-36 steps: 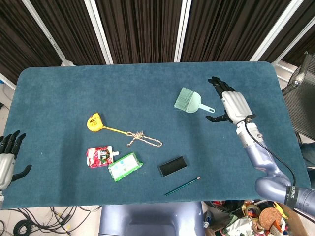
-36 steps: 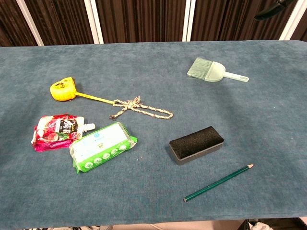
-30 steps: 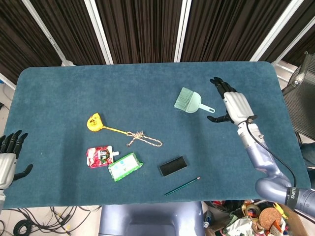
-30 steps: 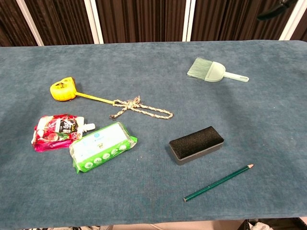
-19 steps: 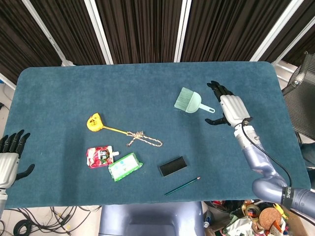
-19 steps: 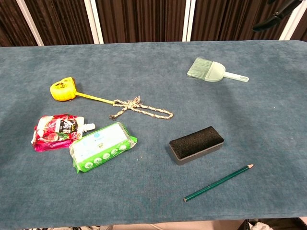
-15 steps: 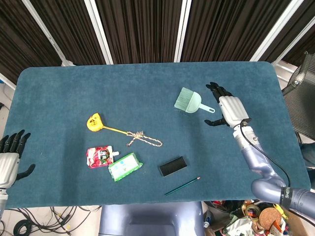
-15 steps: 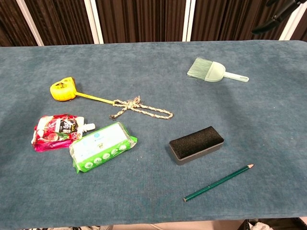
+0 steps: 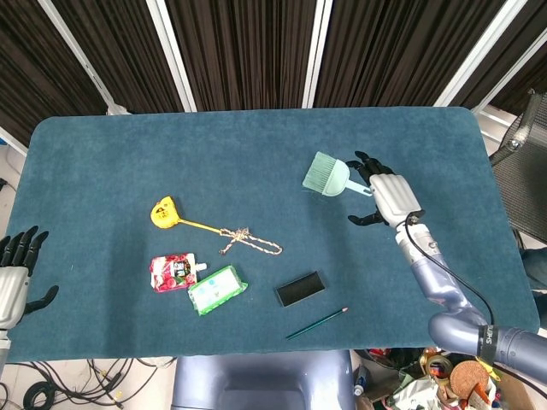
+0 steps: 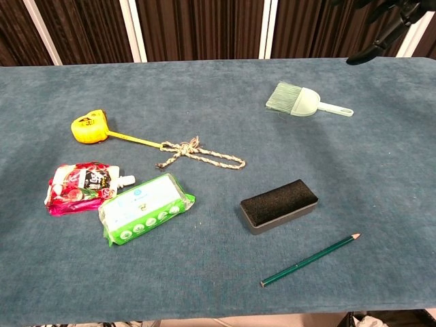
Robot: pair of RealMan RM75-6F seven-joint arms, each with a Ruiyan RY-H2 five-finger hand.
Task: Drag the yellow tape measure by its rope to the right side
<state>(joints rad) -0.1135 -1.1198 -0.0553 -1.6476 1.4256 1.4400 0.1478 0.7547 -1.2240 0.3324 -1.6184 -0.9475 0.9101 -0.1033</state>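
Observation:
The yellow tape measure (image 9: 163,212) (image 10: 90,127) lies on the left part of the blue table. Its knotted rope (image 9: 249,241) (image 10: 199,156) trails from it toward the table's middle. My right hand (image 9: 384,195) hovers open above the right side, fingers spread, far from the rope; the chest view catches only its dark fingers (image 10: 381,27) at the top right corner. My left hand (image 9: 14,273) hangs open off the table's left edge, holding nothing.
A pale green hand brush (image 9: 332,177) (image 10: 300,101) lies just left of my right hand. A red pouch (image 10: 78,185), a green wipes pack (image 10: 144,208), a black eraser block (image 10: 278,204) and a green pencil (image 10: 310,259) lie along the near side.
My right hand has moved left and slightly nearer, toward the brush and the table's middle. The tape measure and rope have not moved. The left hand has barely shifted.

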